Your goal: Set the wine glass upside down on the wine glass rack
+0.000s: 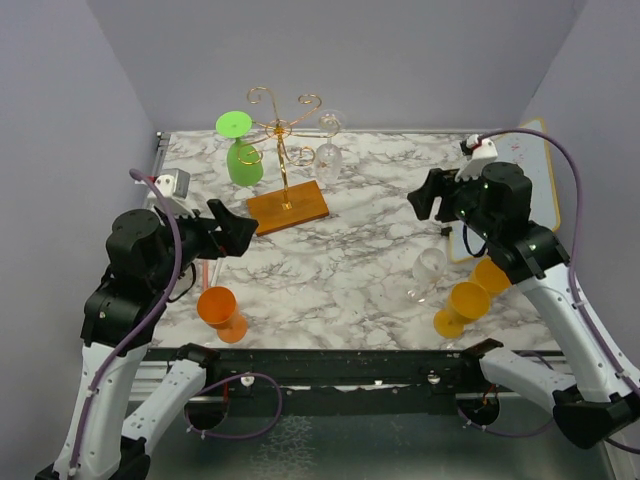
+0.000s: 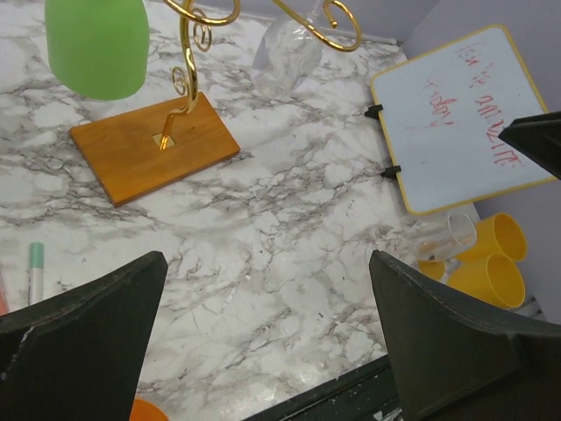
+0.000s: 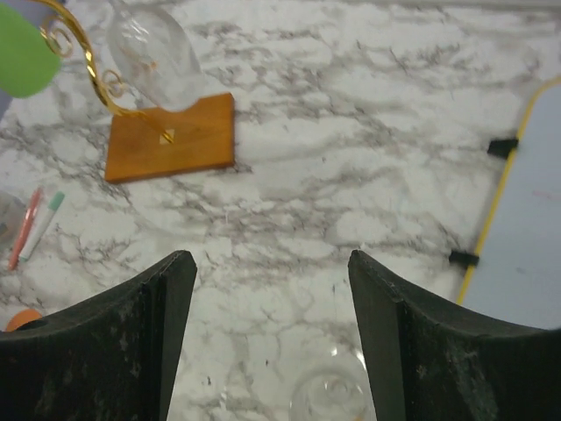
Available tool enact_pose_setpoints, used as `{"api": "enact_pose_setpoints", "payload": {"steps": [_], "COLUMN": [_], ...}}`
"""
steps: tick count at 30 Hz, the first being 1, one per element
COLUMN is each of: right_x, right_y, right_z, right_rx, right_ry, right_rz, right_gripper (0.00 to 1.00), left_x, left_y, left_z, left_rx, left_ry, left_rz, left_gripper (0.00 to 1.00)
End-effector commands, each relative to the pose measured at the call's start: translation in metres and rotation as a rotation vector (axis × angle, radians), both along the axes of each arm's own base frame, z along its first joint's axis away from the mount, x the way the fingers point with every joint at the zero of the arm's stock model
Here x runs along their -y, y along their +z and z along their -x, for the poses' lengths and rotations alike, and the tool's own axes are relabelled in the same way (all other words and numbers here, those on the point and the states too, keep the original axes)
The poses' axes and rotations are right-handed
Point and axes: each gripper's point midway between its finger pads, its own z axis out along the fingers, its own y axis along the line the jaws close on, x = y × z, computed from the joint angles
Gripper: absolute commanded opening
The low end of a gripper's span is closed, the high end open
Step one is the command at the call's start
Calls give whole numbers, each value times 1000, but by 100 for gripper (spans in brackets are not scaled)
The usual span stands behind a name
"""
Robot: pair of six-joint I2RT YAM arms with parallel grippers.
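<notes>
ok so the wine glass [image 1: 428,265] is the clear one standing on the desk [image 1: 380,240] near the right front, just in front of the right arm. As far as I can tell it's upright, so long axis vertical, bowl up and foot down, though it's see-through and hard to read. From the right wrist cam you only catch a round clear edge of it at the bottom of the picture, in the gap between the fingers [image 3: 105,351], and I can't see it touching either of them. The right gripper [image 1: 422,200] is spread wide with nothing in it, hanging over the desk between the glass and the rack. The left gripper [image 1: 232,228] is the same deal: fingers [image 2: 88,342] wide apart, holding nothing, aimed toward the middle of the desk. The wine glass rack [image 1: 290,205] sits toward the back left of centre, a thin gold wire stem going straight up from a flat orange-brown wood base, with curly arms on top. 2 glasses hang from it bowl-down: a green glass [image 1: 243,160] on the left and a hung clear glass [image 1: 327,155] on the right. 2 yellow cups [image 1: 465,300] stand just beside the wine glass, an orange glass [image 1: 217,305] is over by the left arm, and a whiteboard [image 2: 456,114] lies along the right edge.
</notes>
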Motion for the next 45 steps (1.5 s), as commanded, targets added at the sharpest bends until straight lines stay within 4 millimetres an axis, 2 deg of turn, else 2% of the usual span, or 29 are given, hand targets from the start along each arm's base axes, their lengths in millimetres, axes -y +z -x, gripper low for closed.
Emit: {"api": "enact_pose_setpoints", "payload": {"steps": [1, 4, 6, 10, 12, 15, 20, 24, 29, 35, 37, 41, 45], "right_x": [49, 68, 74, 63, 60, 66, 70, 75, 84, 80, 73, 63, 50], "right_y": [-79, -104, -114, -124, -128, -132, -138, -142, -136, -152, -153, -154, -146], "right_z": [59, 75, 79, 79, 77, 74, 79, 89, 95, 91, 86, 79, 72], "right_rx": [-406, -493, -512, -527, -531, -535, -550, -581, -563, -614, -615, -624, -606], "right_ry": [-175, -255, -287, -241, -235, -279, -295, -326, -375, -372, -345, -312, -272], "right_rz": [161, 217, 226, 197, 190, 205, 207, 203, 194, 209, 202, 187, 132], "right_gripper": [74, 68, 65, 60, 56, 50, 43, 41, 41, 31, 16, 2, 1], "left_x": [8, 10, 7, 4, 10, 16, 18, 18, 17, 20, 19, 17, 17], "left_y": [-25, -35, -41, -51, -54, -60, -65, -68, -78, -83, -82, -82, -85], "left_z": [2, 2, 1, 0, 1, 1, -1, -2, -4, -8, -10, -13, -18], "left_rx": [-127, -153, -157, -179, -201, -232, -265, -284, -303, -302, -294, -280, -282], "left_ry": [-25, -29, -7, 15, -6, -23, -13, 0, 21, 37, 49, 64, 84], "left_rz": [17, 25, 20, 20, 39, 72, 97, 111, 123, 168, 178, 186, 201], "left_gripper": [99, 99, 99, 99, 99, 99, 99, 99, 99, 99, 99, 99, 99]}}
